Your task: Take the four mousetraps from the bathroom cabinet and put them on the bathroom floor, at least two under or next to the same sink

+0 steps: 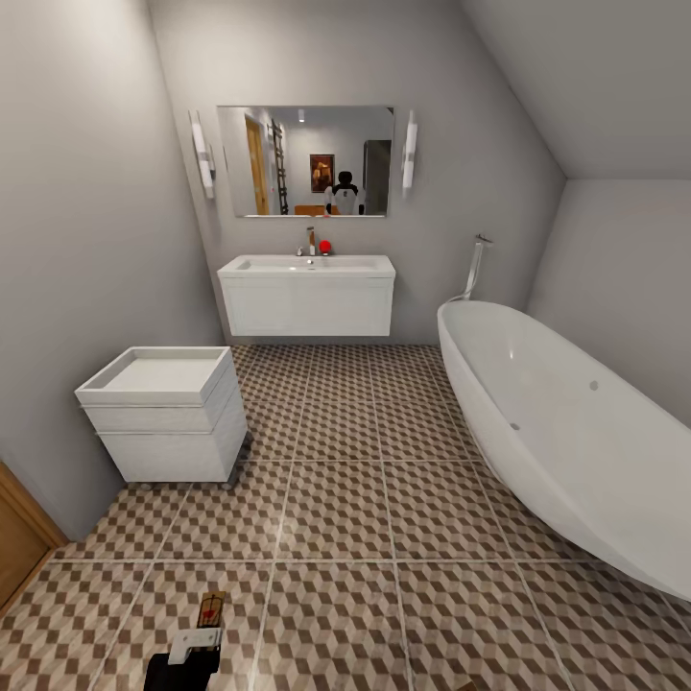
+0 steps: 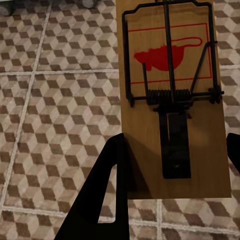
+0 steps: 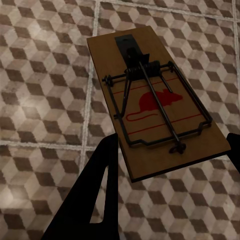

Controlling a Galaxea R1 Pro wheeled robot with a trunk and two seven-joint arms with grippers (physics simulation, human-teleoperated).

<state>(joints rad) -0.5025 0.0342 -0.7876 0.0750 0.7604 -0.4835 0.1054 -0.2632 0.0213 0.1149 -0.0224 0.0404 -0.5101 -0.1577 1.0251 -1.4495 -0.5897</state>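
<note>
Holding one mousetrap (image 2: 172, 100) pinched in left gripper (image 2: 175, 175), another mousetrap (image 3: 155, 107) pinched in right gripper (image 3: 172, 172) (above tiled floor (image 1: 384, 499)).

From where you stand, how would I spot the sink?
Look at the far wall, under the mirror. The sink is the wide white box hanging there above the floor, with a tap and small red ball on top, unlike the oval bathtub or the floor-standing drawer unit.
</note>
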